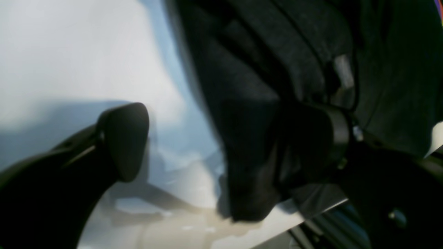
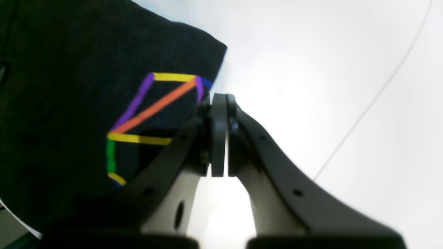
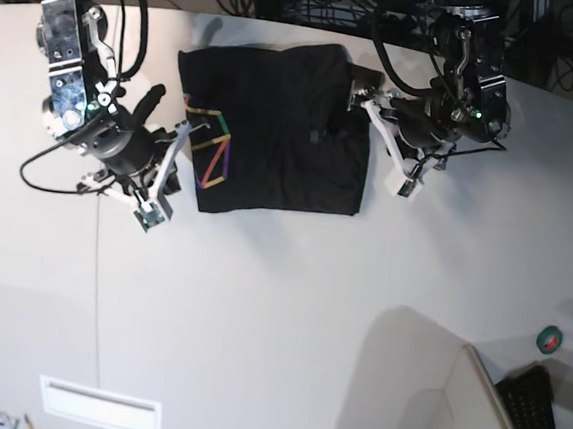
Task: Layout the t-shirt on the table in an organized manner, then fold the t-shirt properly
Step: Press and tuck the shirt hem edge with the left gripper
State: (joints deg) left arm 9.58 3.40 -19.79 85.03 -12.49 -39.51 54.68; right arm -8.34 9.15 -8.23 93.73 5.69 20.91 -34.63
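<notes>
A: Where was the t-shirt (image 3: 274,123)?

B: It lay folded into a compact black block on the table (image 3: 289,305), toward twelve o'clock in the base view, close to the far curved edge. The coloured line print (image 3: 210,148) showed along the block's nine o'clock side.

A: And the left gripper (image 3: 361,89)?

B: In the base view it sat at the shirt's three o'clock edge. In its own wrist view the fingers stood spread wide: one finger pad (image 1: 126,140) hung over the bare table (image 1: 69,62) at about eight o'clock in the frame, and the other finger (image 1: 332,135) lay against a bunched fold of the black cloth (image 1: 249,121) near four o'clock. Nothing was pinched between them. The view was blurred, so I could not tell how firmly the cloth touched that finger.

A: The right gripper (image 2: 218,135)?

B: Its fingers were pressed together, pad against pad, with no cloth between them. In its wrist view it stood just beside the shirt (image 2: 69,121), whose printed corner (image 2: 152,114) sat at nine o'clock from the tips. In the base view that gripper (image 3: 180,135) was at the shirt's nine o'clock edge.

A: Anything else on the table?

B: A thin dark seam (image 2: 373,93) curved across the pale top at two o'clock in the right wrist view. In the base view a small round green and red object (image 3: 549,340) sat at four o'clock near the edge.
</notes>
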